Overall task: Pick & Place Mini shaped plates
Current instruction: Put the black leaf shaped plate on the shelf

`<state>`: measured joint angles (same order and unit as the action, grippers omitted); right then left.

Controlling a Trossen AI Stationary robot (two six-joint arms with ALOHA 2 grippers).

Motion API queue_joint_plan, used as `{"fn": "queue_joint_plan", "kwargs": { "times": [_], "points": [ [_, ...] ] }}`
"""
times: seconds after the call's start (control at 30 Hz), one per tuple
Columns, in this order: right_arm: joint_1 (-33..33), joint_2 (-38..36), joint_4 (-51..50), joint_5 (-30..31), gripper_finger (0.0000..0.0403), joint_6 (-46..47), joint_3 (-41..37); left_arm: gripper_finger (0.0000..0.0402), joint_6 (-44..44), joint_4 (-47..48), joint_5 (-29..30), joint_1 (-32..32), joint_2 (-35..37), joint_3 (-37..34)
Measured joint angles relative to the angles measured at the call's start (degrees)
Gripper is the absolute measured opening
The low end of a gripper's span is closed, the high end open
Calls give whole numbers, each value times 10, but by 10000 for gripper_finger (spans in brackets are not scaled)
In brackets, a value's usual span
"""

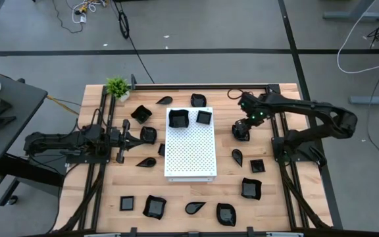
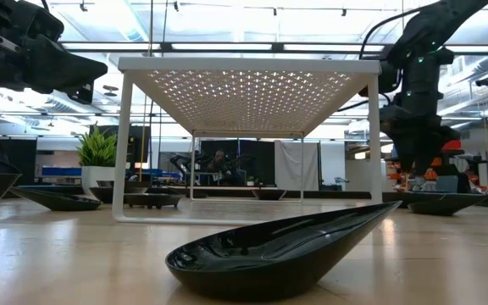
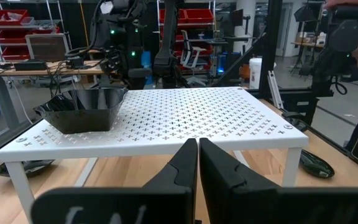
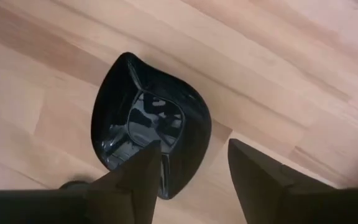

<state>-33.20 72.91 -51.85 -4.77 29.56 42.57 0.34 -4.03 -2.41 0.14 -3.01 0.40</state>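
Several mini shaped plates, small glossy black dishes, lie scattered on the wooden table. Two more stand on the far end of the white perforated board. My right gripper points down, open, over a leaf-shaped plate on the table, right of the board. In its wrist view one finger stands over the plate's hollow and the other over bare wood beside its rim. My left gripper waits level and shut at the board's left side, seen shut in its own view.
The board stands on legs like a small table. Loose plates ring it: near the far edge, left, right, and along the near edge. A green potted plant stands at the far left corner.
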Motion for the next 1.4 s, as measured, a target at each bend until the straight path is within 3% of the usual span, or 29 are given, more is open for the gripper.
{"fn": "queue_joint_plan", "kwargs": {
  "times": [0.87, 1.4],
  "points": [
    [-25, 113, 31, -7, 187, -40, 0, 21, 0, 0, 0, 0, 0, 0],
    [-25, 124, 39, -8, 76, -53, 0, 21, 0, 0, 0, 0, 0, 0]
  ]
}}
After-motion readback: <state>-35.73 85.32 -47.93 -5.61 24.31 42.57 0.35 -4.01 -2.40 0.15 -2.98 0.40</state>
